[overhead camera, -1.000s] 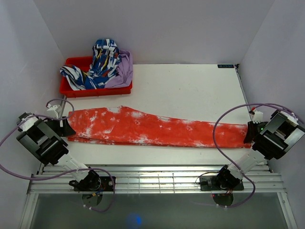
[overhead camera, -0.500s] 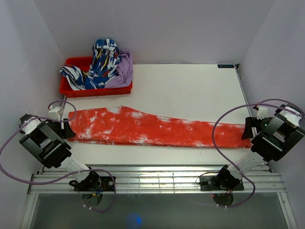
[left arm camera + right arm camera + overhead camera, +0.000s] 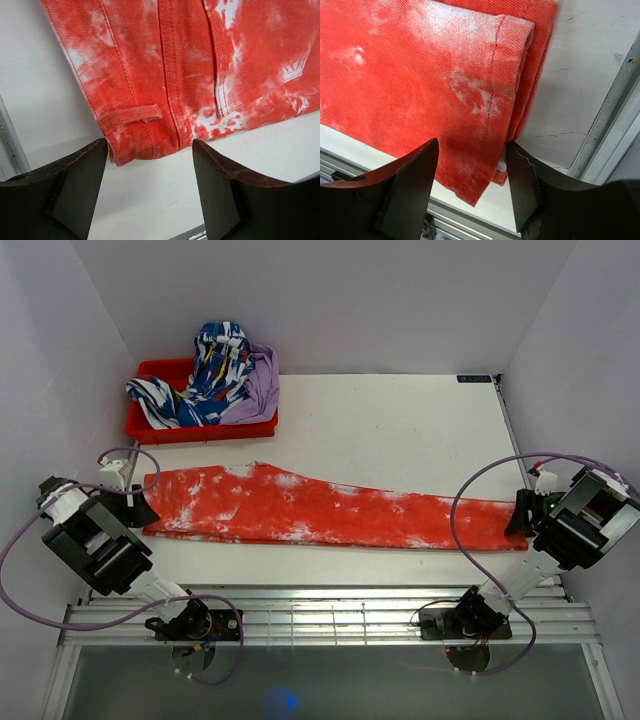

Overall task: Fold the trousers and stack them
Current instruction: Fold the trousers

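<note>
The orange-red trousers (image 3: 320,508) with white blotches lie flat and folded lengthwise across the table, waistband on the left and cuffs on the right. My left gripper (image 3: 138,508) sits at the waistband end. In the left wrist view it (image 3: 150,145) is open, its fingers either side of the waistband corner and belt loop (image 3: 131,116), with bare table between them. My right gripper (image 3: 522,515) is at the cuff end. The right wrist view shows it (image 3: 472,145) open above the stacked cuffs (image 3: 485,100), the cloth lying slack between the jaws.
A red bin (image 3: 150,428) at the back left holds a blue-and-white patterned garment (image 3: 210,370) and a purple garment (image 3: 258,390). A metal rail (image 3: 320,615) runs along the table's near edge, and another rail (image 3: 610,115) lies close to the cuffs on the right.
The right arm stayed at the cuff end and its gripper opened. The left arm shifted a little. The trousers lie as before.
</note>
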Available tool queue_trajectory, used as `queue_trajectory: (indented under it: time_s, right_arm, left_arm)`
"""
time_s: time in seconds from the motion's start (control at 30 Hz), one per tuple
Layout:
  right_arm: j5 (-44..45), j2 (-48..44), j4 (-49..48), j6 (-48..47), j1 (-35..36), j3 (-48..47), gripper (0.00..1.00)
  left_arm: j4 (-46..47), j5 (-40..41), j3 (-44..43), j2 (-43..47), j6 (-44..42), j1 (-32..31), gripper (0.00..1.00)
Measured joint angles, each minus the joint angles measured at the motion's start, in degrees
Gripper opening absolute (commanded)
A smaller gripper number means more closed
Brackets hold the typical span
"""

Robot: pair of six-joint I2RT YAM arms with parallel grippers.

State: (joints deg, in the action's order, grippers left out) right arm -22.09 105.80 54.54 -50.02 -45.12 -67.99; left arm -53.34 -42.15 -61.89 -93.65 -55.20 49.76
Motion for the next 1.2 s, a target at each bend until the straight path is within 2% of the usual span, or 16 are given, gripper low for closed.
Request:
queue_trajectory:
  time_s: [0.07, 0.13, 0.2, 0.33, 0.5, 0.67, 0.87, 1.03, 1.2]
  right_arm:
    - [-0.11, -0.24, -0.37, 0.44, 0.13, 0.44, 0.62]
    - [-0.17, -0.5, -0.81, 0.74, 0.22, 0.81, 0.4]
    - [-0.26, -0.37, -2.25, 0.96, 0.2, 1.29, 0.08]
    - [-1.36, 0.35, -0.7, 1.2, 0.13, 0.66, 0.08]
    - [-4.2, 0.42, 10.75, -1.62, 0.07, -6.38, 0.08]
    - [-6.99, -1.22, 19.56, -4.22, 0.11, -16.83, 0.08]
    - [-11.85, -8.7, 21.03, -6.25, -0.15, -19.5, 0.08]
    - [-19.17, -14.69, 20.48, -6.03, 2.38, -16.55, 0.08]
    - [-26.6, -15.43, 20.15, -3.28, 11.87, -15.39, 0.08]
  left_arm:
    - [-0.28, -0.37, -0.44, 0.22, 0.07, 0.0, 0.79]
    - [-0.44, -0.81, -0.87, 0.46, 0.17, 0.0, 0.8]
    - [-0.5, -1.25, -1.2, 0.76, 0.22, 0.0, 0.8]
    - [-0.9, -2.38, -1.66, 1.11, 0.17, 0.0, 0.8]
    - [-5.14, -4.81, -1.81, 2.89, -5.22, 0.0, 0.86]
    - [-8.61, -7.19, 1.33, 11.45, -15.13, -1.31, 0.88]
    - [-10.47, -9.73, 6.97, 19.93, -21.53, -6.67, 0.91]
    - [-7.61, -9.42, 10.47, 19.67, -19.34, -12.98, 0.89]
    - [-2.75, -8.02, 10.32, 16.59, -12.37, -16.57, 0.86]
